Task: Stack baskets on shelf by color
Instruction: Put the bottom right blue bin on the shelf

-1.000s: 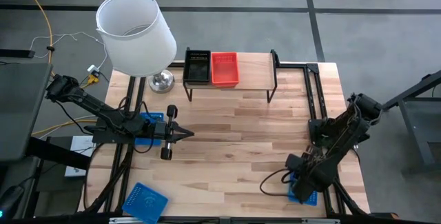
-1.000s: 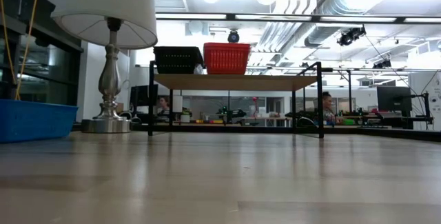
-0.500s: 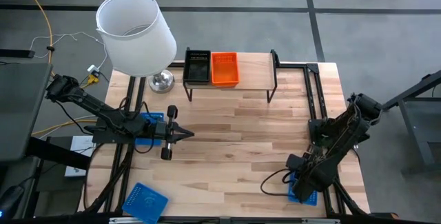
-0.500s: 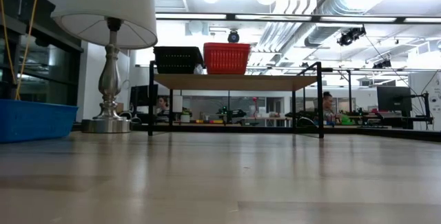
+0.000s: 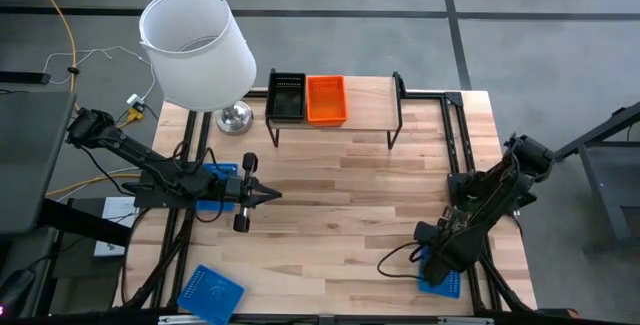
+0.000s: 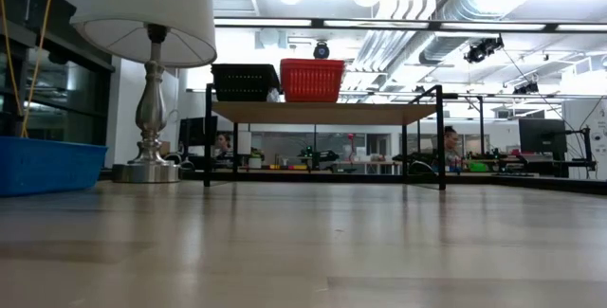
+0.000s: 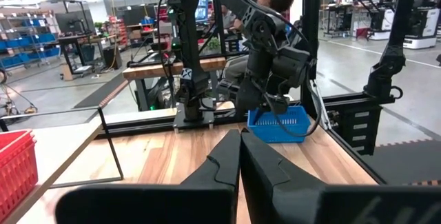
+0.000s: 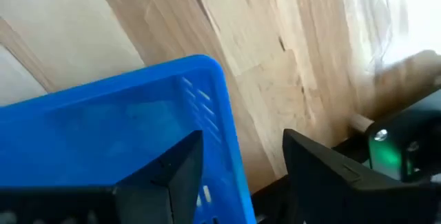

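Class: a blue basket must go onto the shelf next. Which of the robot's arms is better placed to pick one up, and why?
Probably the right: the right gripper is open astride a blue basket's rim. The left gripper is shut, hovering over bare tabletop.

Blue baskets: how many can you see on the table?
3: one blue basket at the front left corner, one under the left arm, one at the right gripper. Stacked ones may be hidden.
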Robot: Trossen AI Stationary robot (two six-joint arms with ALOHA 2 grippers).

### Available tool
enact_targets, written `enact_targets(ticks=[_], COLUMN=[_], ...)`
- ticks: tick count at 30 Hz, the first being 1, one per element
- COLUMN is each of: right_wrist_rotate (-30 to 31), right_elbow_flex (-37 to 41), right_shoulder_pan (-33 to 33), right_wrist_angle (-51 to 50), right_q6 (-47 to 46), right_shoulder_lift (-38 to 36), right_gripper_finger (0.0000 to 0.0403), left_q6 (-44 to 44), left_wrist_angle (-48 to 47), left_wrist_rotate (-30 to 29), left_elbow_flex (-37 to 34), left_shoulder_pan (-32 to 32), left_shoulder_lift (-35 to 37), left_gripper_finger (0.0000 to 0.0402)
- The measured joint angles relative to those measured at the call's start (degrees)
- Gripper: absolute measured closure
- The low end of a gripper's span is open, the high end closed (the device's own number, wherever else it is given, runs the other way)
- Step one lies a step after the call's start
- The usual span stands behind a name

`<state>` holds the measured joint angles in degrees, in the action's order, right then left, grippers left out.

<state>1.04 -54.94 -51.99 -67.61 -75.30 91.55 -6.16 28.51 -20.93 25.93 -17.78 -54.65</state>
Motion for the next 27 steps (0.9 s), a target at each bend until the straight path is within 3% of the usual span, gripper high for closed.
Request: enact_targets(ticks=[9,13,19,24,27], right_wrist_rotate=[0.4,-3.0,-2.1,-5.5,-4.9], right_elbow_flex=[1.4,4.6,5.2,4.9,2.6], right_shoulder_pan=[0.0,0.0,0.0,0.0,0.0], right_wrist_angle=[4.8,7.5,7.9,7.7,5.9], right_q6=[0.8,0.7,0.8,1.1,1.1], right_shoulder_lift=[0.0,0.0,0.0,-0.2,-1.3], right_gripper_finger=[0.0216,0.0232,0.0295,0.0384,0.0389], left_q6=[0.2,0.2,0.0,0.0,0.0], left_wrist_angle=[0.0,-0.2,-0.2,-0.2,0.0], left_wrist_rotate=[0.9,2.7,2.8,2.8,2.8], left_elbow_flex=[0.0,0.0,0.0,0.0,0.0], left_shoulder_pan=[0.0,0.0,0.0,0.0,0.0], left_shoulder_lift=[0.0,0.0,0.0,0.0,0.0], left_gripper_finger=[0.0401,0.0401,0.0401,0.0401,0.0401])
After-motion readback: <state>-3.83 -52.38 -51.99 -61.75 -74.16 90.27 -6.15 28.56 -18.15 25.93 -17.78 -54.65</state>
